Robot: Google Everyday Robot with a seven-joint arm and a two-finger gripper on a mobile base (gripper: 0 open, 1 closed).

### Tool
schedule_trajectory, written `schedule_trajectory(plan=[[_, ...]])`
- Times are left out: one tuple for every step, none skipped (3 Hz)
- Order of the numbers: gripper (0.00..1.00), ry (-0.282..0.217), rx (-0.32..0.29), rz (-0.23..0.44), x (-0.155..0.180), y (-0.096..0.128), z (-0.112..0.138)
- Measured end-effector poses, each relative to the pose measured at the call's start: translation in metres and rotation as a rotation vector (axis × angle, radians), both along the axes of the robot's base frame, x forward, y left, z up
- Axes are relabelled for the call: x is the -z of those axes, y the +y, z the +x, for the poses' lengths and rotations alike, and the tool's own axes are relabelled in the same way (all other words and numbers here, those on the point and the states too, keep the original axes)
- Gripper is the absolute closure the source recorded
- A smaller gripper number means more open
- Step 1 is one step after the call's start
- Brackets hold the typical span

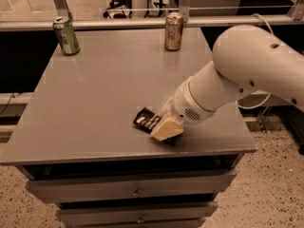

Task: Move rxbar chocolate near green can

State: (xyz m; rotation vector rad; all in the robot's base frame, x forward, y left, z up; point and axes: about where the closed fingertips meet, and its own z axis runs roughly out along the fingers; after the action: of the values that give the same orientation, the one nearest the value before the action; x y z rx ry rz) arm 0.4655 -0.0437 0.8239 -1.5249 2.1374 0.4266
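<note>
Two cans stand here: one green can (pixel 66 35) and one brown can (pixel 174 31). One rxbar chocolate (pixel 145 119) lies under one gripper (pixel 166 128).

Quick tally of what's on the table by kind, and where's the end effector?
Cans: 2 (green can, gold-brown can)
Snack bars: 1 (rxbar chocolate)
Total: 3
The end effector is down at the rxbar chocolate, covering one end.

Office: swivel chairs (pixel 115 3), drawer cabinet (pixel 133 190)
</note>
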Motion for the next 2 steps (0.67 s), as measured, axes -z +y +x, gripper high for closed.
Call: schedule_trajectory(plan=[[1.0,-0.01,0.001,0.001,-0.005,-0.002,0.003],[1.0,-0.099,0.013,0.007,-0.046,-0.016,0.034]])
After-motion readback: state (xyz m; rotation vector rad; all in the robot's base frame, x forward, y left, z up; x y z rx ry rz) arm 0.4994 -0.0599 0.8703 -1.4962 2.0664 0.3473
